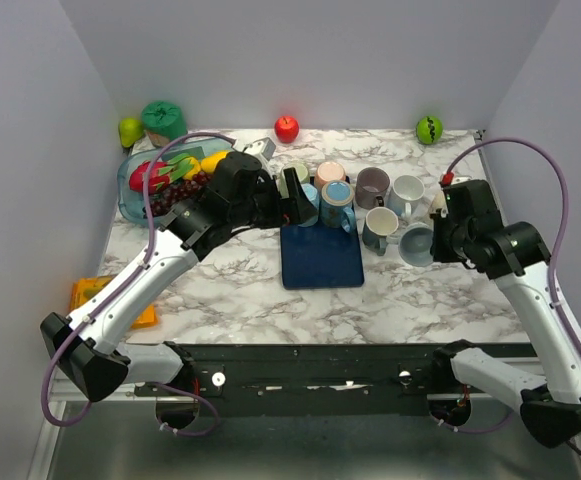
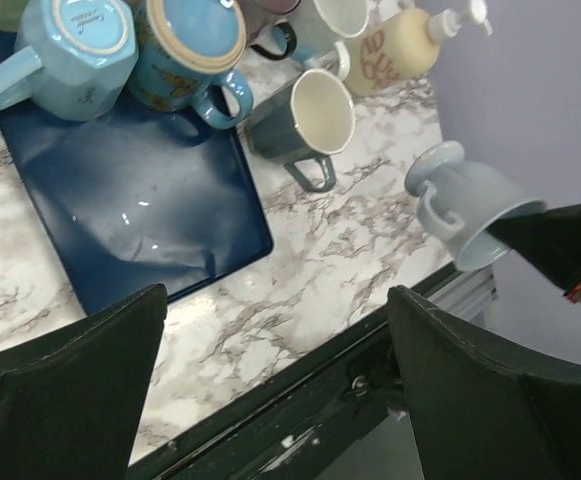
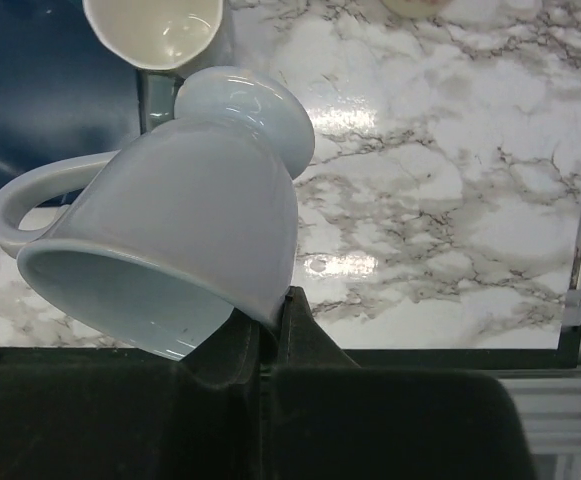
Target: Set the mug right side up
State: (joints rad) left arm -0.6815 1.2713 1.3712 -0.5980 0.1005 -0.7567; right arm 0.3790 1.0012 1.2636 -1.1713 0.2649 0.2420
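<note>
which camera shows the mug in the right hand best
Right wrist: the mug fills the frame, rim pinched by the right hand. Left wrist shows it small and tilted; top view, tiny and distant.

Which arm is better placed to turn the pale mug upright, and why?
Right. The right pincer is shut on the pale mug at its rim, holding it tilted; the left pincer is open near the blue tray, gripping nothing.

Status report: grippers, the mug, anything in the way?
Left gripper open, empty. Right gripper shut on pale mug at its rim; tilted, not upright. Grey mug close by, apart.
</note>
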